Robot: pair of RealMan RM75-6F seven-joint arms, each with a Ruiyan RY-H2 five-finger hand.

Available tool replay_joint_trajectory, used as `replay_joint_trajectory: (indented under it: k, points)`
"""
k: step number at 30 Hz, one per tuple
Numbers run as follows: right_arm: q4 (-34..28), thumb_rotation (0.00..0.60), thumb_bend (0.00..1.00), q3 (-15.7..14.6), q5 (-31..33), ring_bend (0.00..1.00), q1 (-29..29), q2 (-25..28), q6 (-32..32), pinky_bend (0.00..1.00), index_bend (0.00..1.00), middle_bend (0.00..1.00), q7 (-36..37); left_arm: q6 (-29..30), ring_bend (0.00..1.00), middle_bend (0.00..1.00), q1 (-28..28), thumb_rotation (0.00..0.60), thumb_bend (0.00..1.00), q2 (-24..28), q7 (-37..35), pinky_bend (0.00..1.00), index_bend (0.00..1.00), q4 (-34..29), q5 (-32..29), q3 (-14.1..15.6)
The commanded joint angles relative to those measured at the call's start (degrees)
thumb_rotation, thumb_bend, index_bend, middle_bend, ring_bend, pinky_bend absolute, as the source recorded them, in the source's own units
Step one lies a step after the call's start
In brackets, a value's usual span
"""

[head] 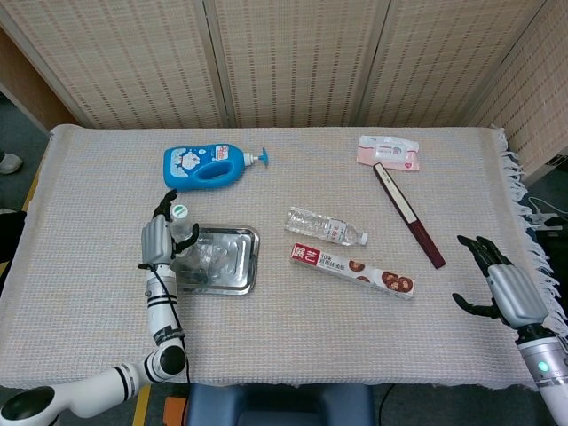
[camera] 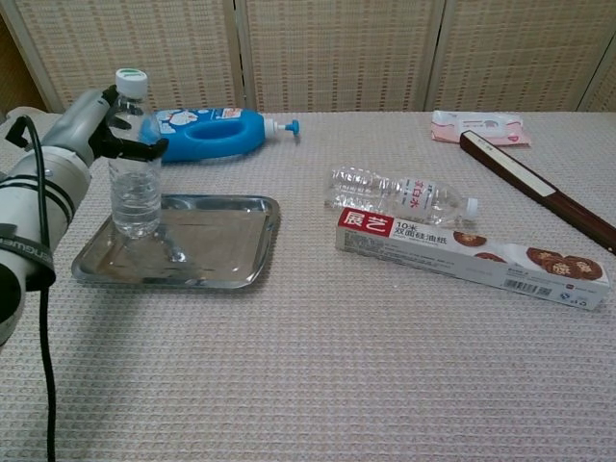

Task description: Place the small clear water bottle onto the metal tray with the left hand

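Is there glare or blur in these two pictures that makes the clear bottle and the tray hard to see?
Head view: even, soft light, but the small bottle blends into the shiny tray, whose reflections hide its outline beside the left hand. Chest view: the bottle is sharp and upright on the tray, which mirrors it; the near arm at the left edge looks large and slightly soft.

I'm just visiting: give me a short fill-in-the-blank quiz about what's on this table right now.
1. The small clear water bottle stands ____ on the metal tray.
2. The robot's ____ hand is at that bottle.
3. The blue pump bottle lies ____ the tray.

Missing words: upright; left; behind
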Motion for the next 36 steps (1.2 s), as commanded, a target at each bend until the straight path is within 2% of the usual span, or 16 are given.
replay_joint_trajectory:
  k: [1, 10, 17, 29, 36]
  points:
    - [-0.02, 0.600, 0.19, -0.04, 0.02, 0.00, 0.01, 0.01, -0.07, 0.21, 0.08, 0.11, 0.01, -1.56, 0.03, 0.00, 1.21, 0.600, 0.40, 3.32, 1.42, 0.27, 0.00, -4.91, -1.63, -0.43]
    - [-0.16, 0.600, 0.19, -0.52, -0.37, 0.00, 0.13, 0.04, -0.61, 0.21, 0.08, 0.11, -0.44, -1.27, 0.01, 0.00, 1.03, 0.600, 0.40, 7.27, 4.57, 0.27, 0.00, -8.40, -2.77, -1.23]
    - [-0.18, 0.600, 0.19, -0.54, 0.39, 0.00, 0.39, -0.12, -1.33, 0.21, 0.08, 0.11, -1.13, -1.33, 0.00, 0.00, 0.92, 0.600, 0.39, 8.82, 4.34, 0.26, 0.00, -9.66, -3.22, -1.46]
    - [-0.25, 0.600, 0.19, -0.44, 1.09, 0.00, 0.86, 0.45, -2.56, 0.21, 0.08, 0.11, -0.01, 1.48, 0.00, 0.00, 1.16, 0.600, 0.39, 8.79, 4.45, 0.27, 0.00, -17.72, -8.25, -3.28]
    - [-0.03, 0.600, 0.19, 0.03, 1.88, 0.00, 1.12, 1.19, -3.09, 0.21, 0.08, 0.11, 1.67, 2.42, 0.00, 0.00, 1.10, 0.600, 0.40, 7.33, 2.92, 0.27, 0.00, -18.00, -8.93, -2.81]
